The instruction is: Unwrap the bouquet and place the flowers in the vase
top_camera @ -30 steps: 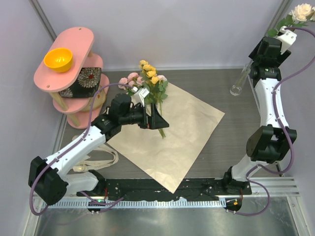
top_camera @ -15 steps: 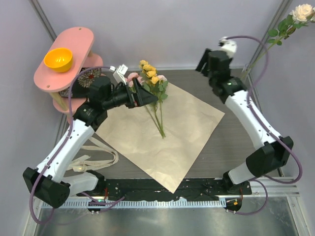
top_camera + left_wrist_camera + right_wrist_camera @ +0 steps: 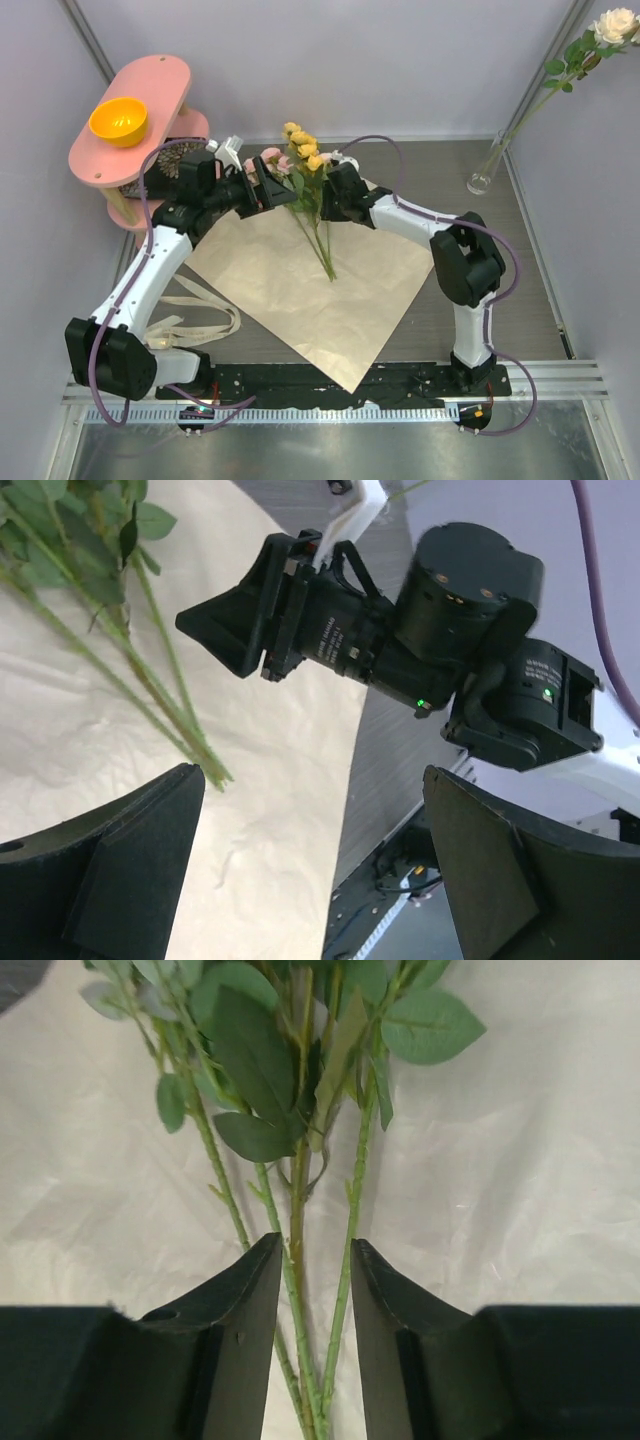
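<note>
Flowers (image 3: 305, 180) lie loose on the flattened kraft paper (image 3: 340, 300) at the far side of the desk (image 3: 500, 270). One cream rose (image 3: 610, 25) already stands in the vase (image 3: 487, 172). The right pincer (image 3: 312, 1250) has swung back from there and is narrowing around several stems (image 3: 298, 1210); whether it grips them yet, I cannot tell. The left pincer (image 3: 312, 775) hovers wide open and empty. The next transfer looks begun.

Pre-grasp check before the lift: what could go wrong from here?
1. Right pincer brackets several thin green stems; they lie loose, so the bunch may split.
2. Open left pincer sits close beside the pink and yellow blooms, facing the right one; collision possible.
3. Slim clear glass vase already holds a cream-white rose; its narrow neck may jam.
</note>
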Motion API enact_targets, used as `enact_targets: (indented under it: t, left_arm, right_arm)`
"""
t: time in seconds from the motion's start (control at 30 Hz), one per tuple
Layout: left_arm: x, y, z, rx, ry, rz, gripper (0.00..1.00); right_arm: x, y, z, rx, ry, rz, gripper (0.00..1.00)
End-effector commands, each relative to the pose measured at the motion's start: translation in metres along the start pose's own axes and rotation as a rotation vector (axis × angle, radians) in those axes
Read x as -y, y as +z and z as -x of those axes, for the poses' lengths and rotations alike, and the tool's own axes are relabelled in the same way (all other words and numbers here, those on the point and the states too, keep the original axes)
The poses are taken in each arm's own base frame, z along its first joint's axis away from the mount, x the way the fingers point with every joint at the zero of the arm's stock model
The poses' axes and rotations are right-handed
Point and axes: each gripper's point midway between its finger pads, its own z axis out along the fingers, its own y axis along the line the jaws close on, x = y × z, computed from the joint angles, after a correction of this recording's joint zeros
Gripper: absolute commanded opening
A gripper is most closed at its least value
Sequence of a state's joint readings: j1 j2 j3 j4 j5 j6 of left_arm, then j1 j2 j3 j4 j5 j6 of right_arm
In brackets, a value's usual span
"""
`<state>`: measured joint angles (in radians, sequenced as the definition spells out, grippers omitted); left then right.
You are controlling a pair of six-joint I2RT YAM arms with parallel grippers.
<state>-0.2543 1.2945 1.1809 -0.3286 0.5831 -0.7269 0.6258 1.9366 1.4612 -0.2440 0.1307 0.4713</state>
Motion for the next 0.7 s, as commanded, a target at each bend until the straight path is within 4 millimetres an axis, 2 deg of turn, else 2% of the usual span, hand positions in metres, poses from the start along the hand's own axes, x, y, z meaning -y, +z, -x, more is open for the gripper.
enact_targets:
  t: [0.0,0.03,0.07,0.1,0.13,0.3,0.5,0.67]
  left_arm:
    - [-0.023,-0.011,-0.010,-0.003,0.157,0.096,0.95]
    - [-0.032,-0.012,-0.009,0.016,0.176,0.134,0.93]
    - [-0.036,-0.014,-0.007,0.043,0.191,0.151,0.93]
    - [-0.046,-0.013,-0.013,0.037,0.176,0.175,0.92]
    - [-0.048,-0.015,-0.015,0.028,0.170,0.182,0.91]
    - [-0.039,-0.016,-0.019,0.027,0.169,0.125,0.90]
    - [-0.035,-0.012,-0.025,-0.007,0.146,0.089,0.89]
    - [-0.032,-0.011,-0.025,-0.012,0.142,0.070,0.89]
  right_arm:
    - [-0.016,0.019,0.005,-0.002,0.048,0.065,0.38]
    - [-0.012,0.024,0.000,-0.017,0.050,0.044,0.36]
    - [-0.010,0.026,0.004,-0.012,0.051,0.024,0.35]
    - [-0.004,0.033,-0.010,-0.057,0.047,-0.004,0.34]
    - [-0.004,0.035,-0.012,-0.066,0.042,-0.006,0.34]
    - [0.005,0.047,-0.025,-0.091,0.005,-0.049,0.28]
    - [0.012,0.049,-0.023,-0.082,-0.013,-0.088,0.17]
    - [0.010,0.053,-0.027,-0.092,0.003,-0.079,0.17]
